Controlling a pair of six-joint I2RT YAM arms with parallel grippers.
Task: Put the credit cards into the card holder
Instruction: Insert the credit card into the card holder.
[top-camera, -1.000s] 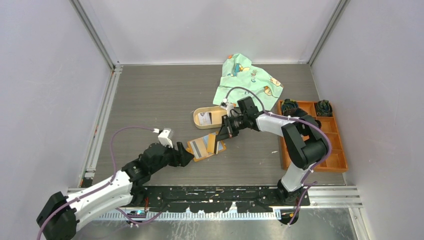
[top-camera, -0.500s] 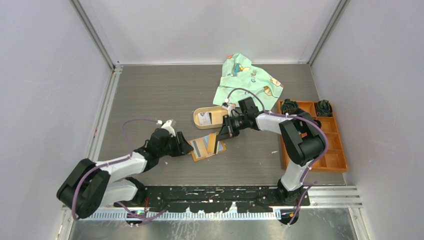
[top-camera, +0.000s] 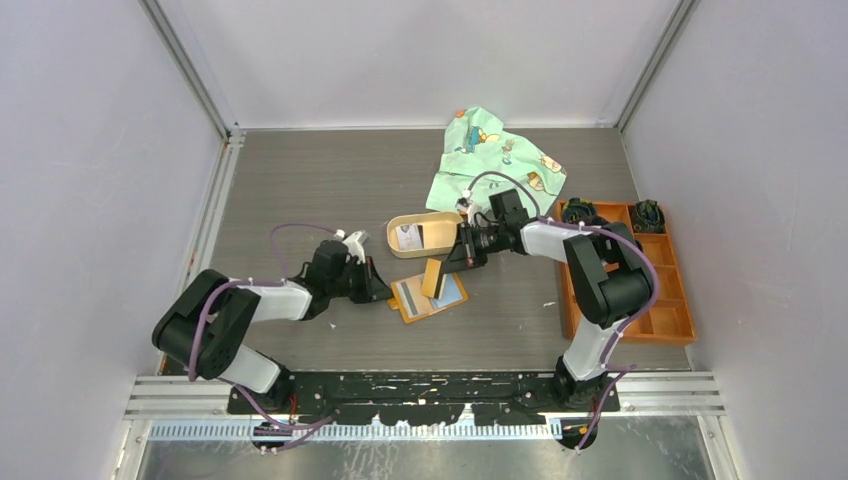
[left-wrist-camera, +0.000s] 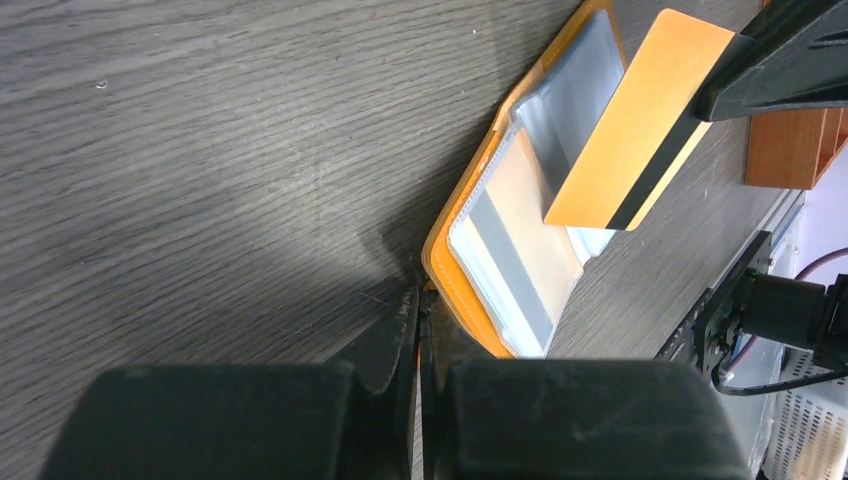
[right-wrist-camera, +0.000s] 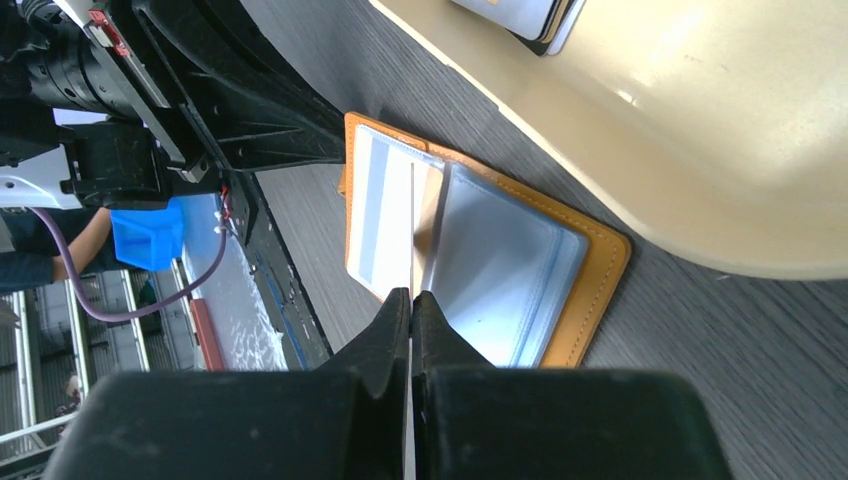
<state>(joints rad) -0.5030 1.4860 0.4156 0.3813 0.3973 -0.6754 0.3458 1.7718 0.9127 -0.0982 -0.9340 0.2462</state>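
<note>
On the table (top-camera: 300, 200), just beside the oval tray (top-camera: 392, 238), the card holder (top-camera: 420, 306) was laid open, one edge touched by the left gripper (top-camera: 385, 293), whose fingers were pressed together. An orange, dark-striped credit card (top-camera: 434, 278) was pinched by the right gripper (top-camera: 448, 268) and held edge-down over the holder's clear sleeves.

Card holder (top-camera: 440, 301) lay open near table centre. One card (top-camera: 433, 278) stood tilted over it, held by the right gripper (top-camera: 453, 265) at its 1 o'clock. Left gripper (top-camera: 382, 293) sat at its 9 o'clock edge. Tray (top-camera: 392, 241), containing further cards (top-camera: 408, 237), lay at 12 o'clock, cloth (top-camera: 495, 160) behind it. Compartment box (top-camera: 668, 300) lay at 3 o'clock.
</note>
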